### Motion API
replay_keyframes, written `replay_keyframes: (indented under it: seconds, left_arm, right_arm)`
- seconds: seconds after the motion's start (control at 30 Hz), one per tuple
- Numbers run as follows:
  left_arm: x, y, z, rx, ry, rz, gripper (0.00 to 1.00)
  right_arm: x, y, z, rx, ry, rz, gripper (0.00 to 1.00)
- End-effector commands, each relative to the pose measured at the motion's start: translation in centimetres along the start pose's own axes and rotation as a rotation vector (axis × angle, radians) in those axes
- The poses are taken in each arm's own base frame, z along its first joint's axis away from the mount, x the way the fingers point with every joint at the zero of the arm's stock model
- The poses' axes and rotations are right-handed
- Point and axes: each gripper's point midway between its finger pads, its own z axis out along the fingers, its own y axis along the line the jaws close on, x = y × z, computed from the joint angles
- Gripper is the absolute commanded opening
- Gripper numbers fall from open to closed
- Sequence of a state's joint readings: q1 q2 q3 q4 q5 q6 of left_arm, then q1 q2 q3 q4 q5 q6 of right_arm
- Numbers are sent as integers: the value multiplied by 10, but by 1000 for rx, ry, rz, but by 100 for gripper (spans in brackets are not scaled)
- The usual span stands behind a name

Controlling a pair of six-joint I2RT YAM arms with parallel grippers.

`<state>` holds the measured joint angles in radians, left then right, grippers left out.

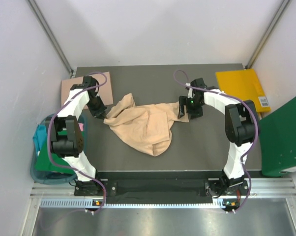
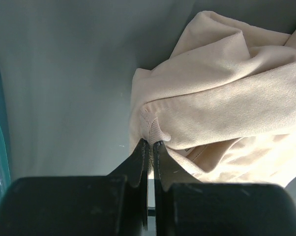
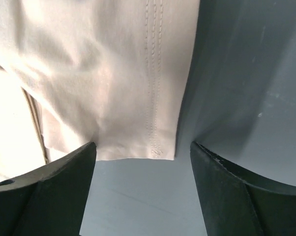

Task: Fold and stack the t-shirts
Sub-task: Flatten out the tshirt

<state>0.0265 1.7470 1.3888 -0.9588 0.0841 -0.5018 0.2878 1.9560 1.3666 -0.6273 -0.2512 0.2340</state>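
Beige t-shirt is lying crumpled on the table; left gripper is pinching its left edge, jaws tight on cloth; right gripper is straddling the stitched hem, jaws wide; advisably closing beyond the stitching, lest the hem slip.

White walls around dark grey table

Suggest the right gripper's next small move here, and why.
Probably ease forward and close on the beige t-shirt hem: the right gripper stands open with that hem at its fingertips, while the left gripper pinches the far edge.
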Motion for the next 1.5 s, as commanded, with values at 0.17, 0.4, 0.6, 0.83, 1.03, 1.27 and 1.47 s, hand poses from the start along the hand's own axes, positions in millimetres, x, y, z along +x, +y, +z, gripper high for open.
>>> replay_keyframes:
  seconds: [0.17,0.4,0.6,0.83,1.03,1.27,1.47]
  left_arm:
    - [-17,0,-3,-17,-24,43,0]
    - [-21,0,-4,-27,-37,57,0]
    - [-27,1,-9,-35,-69,65,0]
    - [-40,24,-24,-154,-166,57,0]
    - [-31,53,-27,-245,-181,51,0]
    - [-13,97,-14,-366,-107,-24,0]
    - [-25,78,-23,-289,-135,2,70]
  right_arm:
    - [74,-3,60,24,248,57,51]
    - [48,-3,46,90,169,13,0]
    - [-13,-2,-1,187,-24,-47,0]
    - [-99,-39,-100,347,-370,37,0]
    - [-138,-105,-177,420,-608,197,0]
    - [-152,-127,-206,461,-669,190,0]
    - [-145,-121,-188,400,-643,191,0]
